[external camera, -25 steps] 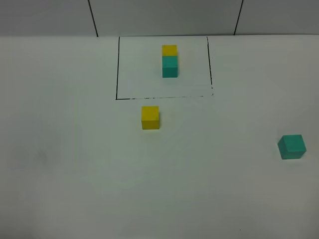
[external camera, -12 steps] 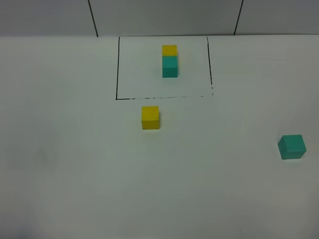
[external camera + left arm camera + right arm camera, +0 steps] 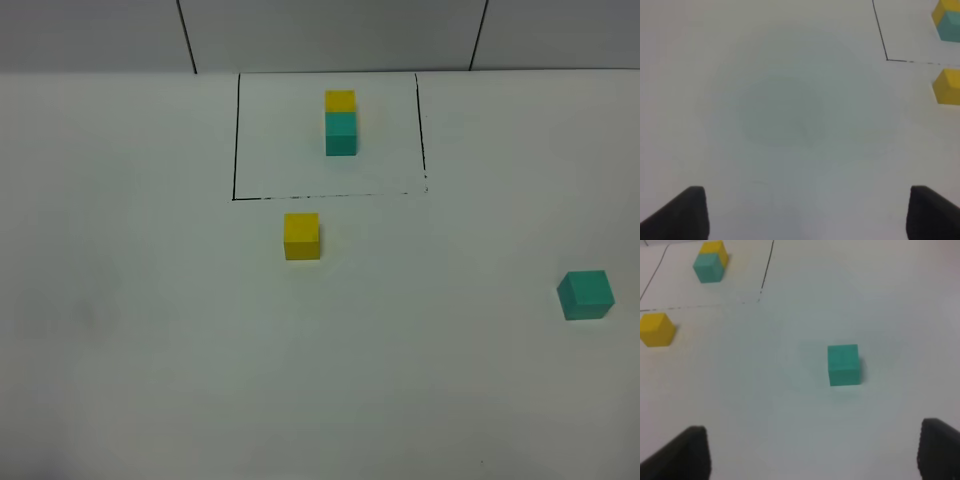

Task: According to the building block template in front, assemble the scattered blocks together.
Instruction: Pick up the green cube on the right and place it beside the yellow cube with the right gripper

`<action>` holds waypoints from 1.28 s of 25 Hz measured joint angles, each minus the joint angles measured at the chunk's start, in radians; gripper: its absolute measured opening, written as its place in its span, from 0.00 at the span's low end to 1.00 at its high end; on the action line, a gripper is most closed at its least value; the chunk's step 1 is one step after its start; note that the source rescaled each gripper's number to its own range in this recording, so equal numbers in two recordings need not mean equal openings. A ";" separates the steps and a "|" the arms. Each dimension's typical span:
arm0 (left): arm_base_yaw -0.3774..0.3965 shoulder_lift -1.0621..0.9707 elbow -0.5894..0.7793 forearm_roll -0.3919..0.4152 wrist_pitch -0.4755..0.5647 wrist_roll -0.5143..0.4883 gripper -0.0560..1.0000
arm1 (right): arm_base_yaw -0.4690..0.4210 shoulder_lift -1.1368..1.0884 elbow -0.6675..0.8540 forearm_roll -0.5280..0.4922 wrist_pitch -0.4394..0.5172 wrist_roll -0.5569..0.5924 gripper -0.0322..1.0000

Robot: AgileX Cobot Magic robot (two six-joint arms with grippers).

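Two loose cubes are sitting on the white desk (image 3: 150, 350). The yellow cube (image 3: 301, 236) is lying just outside the near edge of the black outline (image 3: 235, 150), and the teal cube (image 3: 585, 295) is sitting well apart, off to the right. We're seeing the building block template (image 3: 340, 122) standing inside that outline. The left pincer (image 3: 807, 210) and right pincer (image 3: 815, 450) are both hanging wide open, gripping nothing.

- We are seeing the template (image 3: 340, 122), upper centre, showing yellow above teal, ringed by a thin black outline (image 3: 235, 140).
- We are finding the yellow block (image 3: 301, 236) plain at centre, the teal block (image 3: 585, 295) plain at right.
- We are looking at a white table (image 3: 150, 350).
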 joint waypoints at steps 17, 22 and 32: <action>0.000 0.002 0.000 0.000 0.000 0.001 0.76 | 0.000 0.000 0.000 0.000 0.000 0.000 0.70; 0.000 0.002 0.000 0.000 0.000 0.005 0.76 | 0.000 0.000 0.000 0.000 0.000 0.000 0.70; 0.000 0.002 0.000 0.000 0.001 0.005 0.76 | 0.000 0.047 -0.002 0.064 -0.014 0.002 0.70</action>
